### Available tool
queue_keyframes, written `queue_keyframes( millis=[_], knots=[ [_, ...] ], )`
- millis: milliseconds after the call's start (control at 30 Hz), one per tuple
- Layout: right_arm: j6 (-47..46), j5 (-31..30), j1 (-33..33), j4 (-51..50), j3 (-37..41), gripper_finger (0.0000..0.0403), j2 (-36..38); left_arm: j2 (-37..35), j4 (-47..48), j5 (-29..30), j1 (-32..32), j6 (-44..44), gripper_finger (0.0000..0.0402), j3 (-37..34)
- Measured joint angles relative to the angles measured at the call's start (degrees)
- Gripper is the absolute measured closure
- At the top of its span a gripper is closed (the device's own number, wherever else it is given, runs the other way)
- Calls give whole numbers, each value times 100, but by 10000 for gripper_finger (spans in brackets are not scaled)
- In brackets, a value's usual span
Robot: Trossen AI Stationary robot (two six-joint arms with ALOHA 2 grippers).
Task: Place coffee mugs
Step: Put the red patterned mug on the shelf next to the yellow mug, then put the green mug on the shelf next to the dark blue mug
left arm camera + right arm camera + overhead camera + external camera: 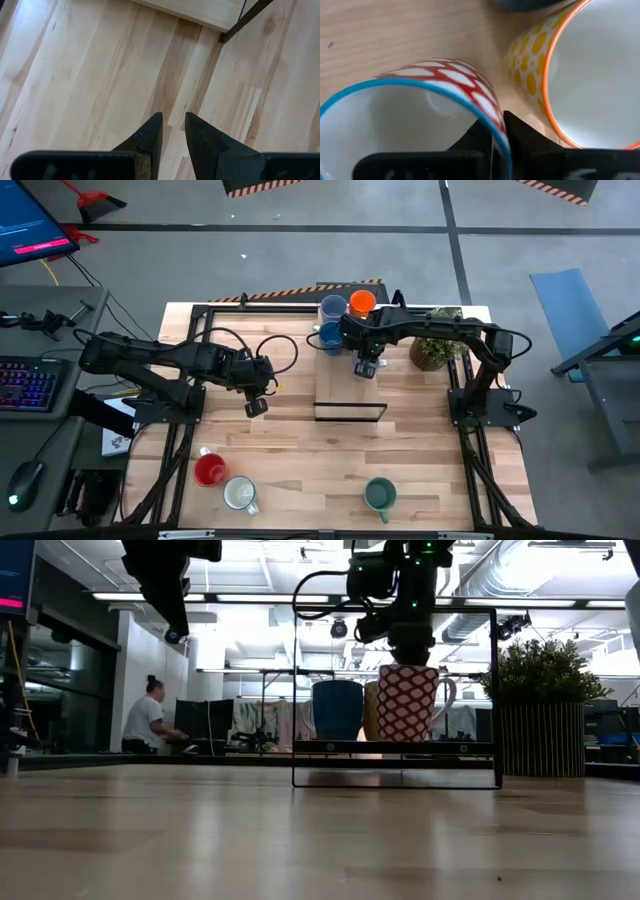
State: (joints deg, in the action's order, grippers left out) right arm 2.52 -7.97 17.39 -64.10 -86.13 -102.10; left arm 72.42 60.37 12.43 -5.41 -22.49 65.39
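Right gripper (495, 132), at twelve o'clock on the wooden table (300, 470), pinches the blue rim of a red-lattice white ceramic mug (408, 702), one finger inside and one outside, presumably to seat it upright on the black wire rack (395, 747) beside the yellow-dotted, orange-rimmed mug (580, 75). Left gripper (173, 131) hovers at nine o'clock, fingers slightly parted, empty. Red (210, 470), white (239, 493) and green (380, 495) mugs wait near six o'clock.

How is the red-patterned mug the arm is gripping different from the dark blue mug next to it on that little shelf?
The red-patterned mug has a white lattice design; the dark blue mug is plain. The right gripper pinches the red-patterned mug's rim, while nothing touches the dark blue mug. The red one's handle shows; the blue one's does too. Both stand upright on the black rack.
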Motion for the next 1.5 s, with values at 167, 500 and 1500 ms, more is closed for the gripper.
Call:
queue_keyframes(
  millis=[167,500,1500],
  knots=[
    [-8,-37,47,-4,0,358,0,0,1,0,0,-3,328,0],
    [-10,21,63,-293,-57,310,9,0,-1,2,-143,-95,328,0],
    [-2735,1784,-3281,-1362,-653,304,2285,0,-44,247,-216,-342,328,0]
  ],
)
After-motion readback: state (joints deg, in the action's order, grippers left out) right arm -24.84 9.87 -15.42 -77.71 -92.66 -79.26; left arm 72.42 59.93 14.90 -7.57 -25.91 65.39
